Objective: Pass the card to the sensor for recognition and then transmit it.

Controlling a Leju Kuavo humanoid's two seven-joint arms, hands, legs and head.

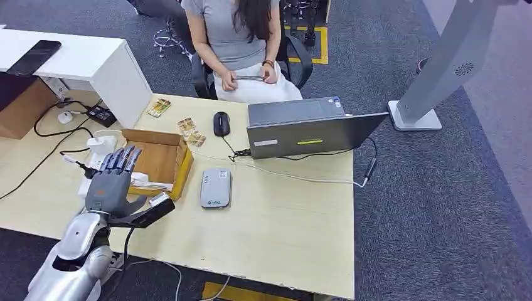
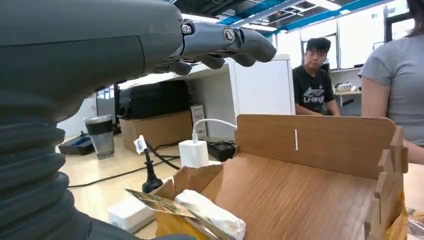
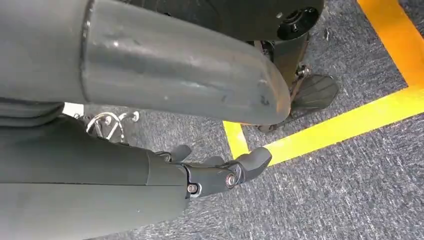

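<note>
Head view: left hand [image 1: 113, 179] hovers with fingers spread and nothing held, at the near left edge of the cardboard box [image 1: 164, 160]. A grey sensor [image 1: 216, 187] lies just beside the box on bare table [image 1: 282, 219]; loose cards [image 1: 191, 133] sit near the mouse [image 1: 221, 123], beyond the box.

Left wrist view: fingers [image 2: 225, 42] extend above the box's open interior [image 2: 300, 195]; a card [image 2: 160, 204] lies tilted at the near rim.

Right wrist view: right hand [image 3: 210, 172] hangs over carpet, fingers loosely extended, empty.
</note>
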